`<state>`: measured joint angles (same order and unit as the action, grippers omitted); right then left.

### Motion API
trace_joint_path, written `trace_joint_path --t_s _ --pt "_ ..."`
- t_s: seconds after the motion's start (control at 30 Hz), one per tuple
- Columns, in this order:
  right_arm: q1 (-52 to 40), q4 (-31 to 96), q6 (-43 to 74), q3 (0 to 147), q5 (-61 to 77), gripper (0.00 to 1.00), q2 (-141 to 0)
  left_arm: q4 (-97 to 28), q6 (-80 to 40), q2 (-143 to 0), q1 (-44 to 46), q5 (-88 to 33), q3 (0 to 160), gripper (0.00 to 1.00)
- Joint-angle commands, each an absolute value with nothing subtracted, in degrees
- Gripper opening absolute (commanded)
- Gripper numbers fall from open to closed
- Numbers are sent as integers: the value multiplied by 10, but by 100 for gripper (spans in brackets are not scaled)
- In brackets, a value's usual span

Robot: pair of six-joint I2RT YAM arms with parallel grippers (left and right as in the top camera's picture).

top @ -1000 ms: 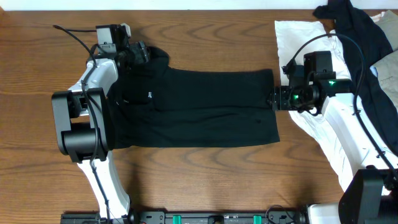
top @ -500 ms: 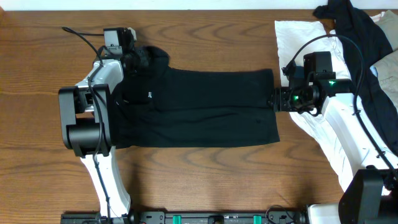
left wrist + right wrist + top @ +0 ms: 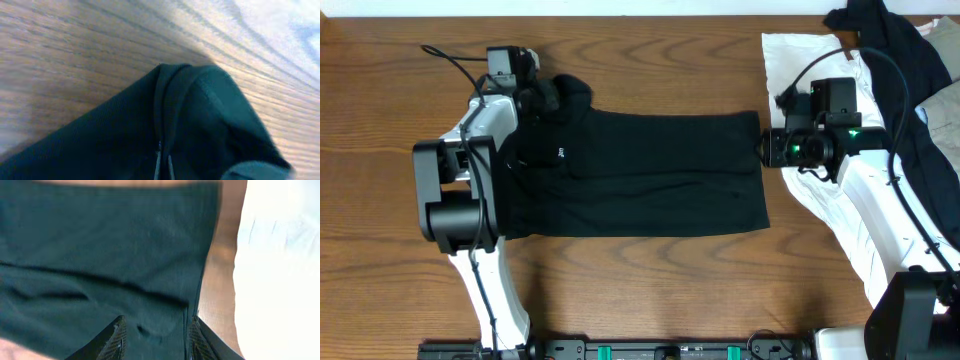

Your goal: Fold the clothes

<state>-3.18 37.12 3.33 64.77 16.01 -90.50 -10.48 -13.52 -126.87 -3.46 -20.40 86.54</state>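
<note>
Burying pinched L gripper [image 3: 163, 168]: bunched black shirt [image 3: 650, 175].

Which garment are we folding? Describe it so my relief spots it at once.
In the middle of the wooden table, the black shirt lies flat as a long rectangle with a small white mark near its left end. The other dark garment is crumpled on white cloth at the far right.

We see a wooden table [image 3: 650, 290], brown, with a strong wavy grain that runs mostly from left to right. In the left wrist view the wood looks much paler toward the upper right corner. Along the table's far edge lies a narrow white strip [image 3: 570, 6].
</note>
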Motion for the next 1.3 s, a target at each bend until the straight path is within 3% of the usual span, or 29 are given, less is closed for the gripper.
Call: trace_joint_path --t_s 0.0,0.07,0.2,0.63,1.27 --pt "-28 336 29 648 169 44 -915 -120 -125 -1185 -43 -201 876 6" --pt "-26 317 29 648 170 53 -924 -132 -125 -1164 -47 -201 876 6" --pt "-23 280 29 648 179 60 -959 -156 -125 -1145 -55 -199 876 6" --pt "-22 126 31 648 229 64 -1110 -203 -125 -1143 -59 -185 875 6" --pt "0 9 49 648 210 68 -1149 -206 -125 -1143 -59 -186 875 6"
